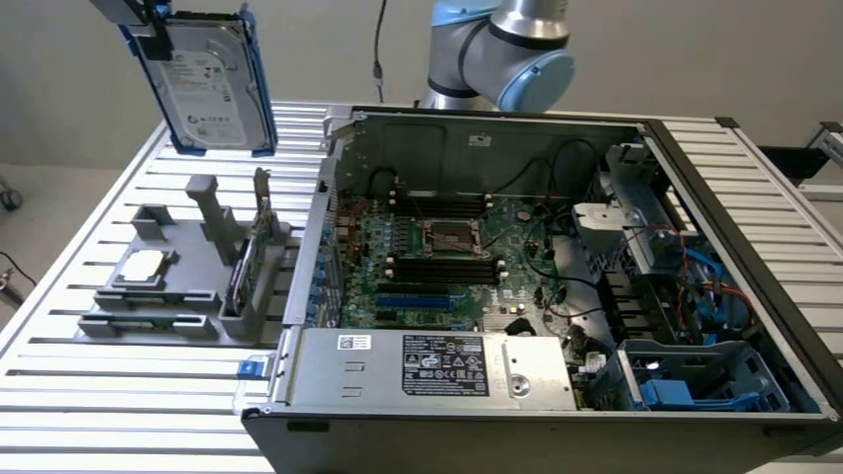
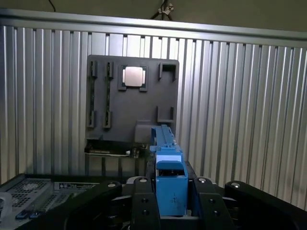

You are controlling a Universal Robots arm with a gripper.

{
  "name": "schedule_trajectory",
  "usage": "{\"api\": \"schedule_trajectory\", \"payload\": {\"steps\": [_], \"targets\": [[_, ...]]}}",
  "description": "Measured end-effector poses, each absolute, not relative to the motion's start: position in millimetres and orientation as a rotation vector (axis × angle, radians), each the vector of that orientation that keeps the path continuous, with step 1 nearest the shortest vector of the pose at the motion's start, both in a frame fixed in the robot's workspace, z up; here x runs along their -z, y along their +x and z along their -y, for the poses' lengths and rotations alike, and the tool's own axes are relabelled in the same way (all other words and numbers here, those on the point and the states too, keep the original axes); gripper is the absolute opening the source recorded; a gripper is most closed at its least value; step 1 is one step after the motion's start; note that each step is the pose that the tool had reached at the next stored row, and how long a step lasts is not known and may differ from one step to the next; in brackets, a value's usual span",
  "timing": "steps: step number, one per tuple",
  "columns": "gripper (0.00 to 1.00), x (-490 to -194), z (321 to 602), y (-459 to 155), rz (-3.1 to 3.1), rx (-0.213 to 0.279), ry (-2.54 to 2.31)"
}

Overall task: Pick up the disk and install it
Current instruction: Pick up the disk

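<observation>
We see the gripper [image 1: 148, 30] high at the exterior view's left, pinching the disk [image 1: 211, 84] by its upper end. The disk hangs in the air, nearly upright with a slight tilt, its white label facing the exterior camera and its blue frame running down both long sides. It touches nothing but the gripper.

In the wrist view the 2 black fingers [image 2: 144, 201] press against the blue frame of the disk [image 2: 168, 143] from either side. The gripper [image 2: 170, 206] is closed on it, and the disk's narrow edge points down toward the table.

Directly under the disk sits a grey holder [image 1: 145, 326] on the slatted metal table [image 1: 79, 395]. The holder carries 1 small square silver chip [image 1: 145, 265] lying flat and 3 thin cards standing on edge. In the wrist view we see the holder [image 2: 129, 110] and chip [image 2: 133, 76] from above, against the table [image 2: 240, 96].

Just beside the holder, toward the exterior view's right, lies the open computer case [image 1: 488, 133], well below the disk. Inside are the green board [image 1: 448, 257], a silver power box [image 1: 435, 367] along the near edge, and a blue bay [image 1: 698, 380] in the near right corner. The arm [image 1: 507, 49] rises behind the case.
</observation>
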State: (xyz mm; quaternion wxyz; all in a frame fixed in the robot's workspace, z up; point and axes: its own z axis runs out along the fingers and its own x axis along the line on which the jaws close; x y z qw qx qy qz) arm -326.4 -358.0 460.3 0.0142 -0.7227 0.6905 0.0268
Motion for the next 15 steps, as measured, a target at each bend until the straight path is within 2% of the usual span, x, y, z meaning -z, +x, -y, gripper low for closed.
{"api": "schedule_trajectory", "payload": {"steps": [15], "targets": [[0.33,-478.2,375.2,-266.8,-2.140,-0.093,-2.250]]}}
